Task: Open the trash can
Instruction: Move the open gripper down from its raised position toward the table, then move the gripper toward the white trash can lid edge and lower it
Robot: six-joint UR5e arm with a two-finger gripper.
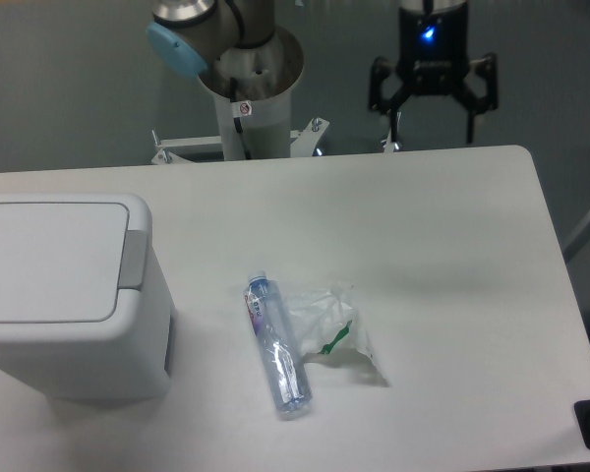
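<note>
Trash can (64, 295) is sitting upright at the surface's (452, 256) left edge. Released claw (433, 98) is hanging well apart, beyond the far right edge.

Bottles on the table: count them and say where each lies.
1. The bottle lies on its side near the table's front middle, right of the trash can, touching a crumpled plastic bag.

We see the arm (226, 39) built of silver-grey metal tubes, with a light-blue round cap on one joint and a small red-and-white sticker on its pale base column. Our gripper (431, 103) is black, carries a glowing blue light and white lettering too small to read.
</note>
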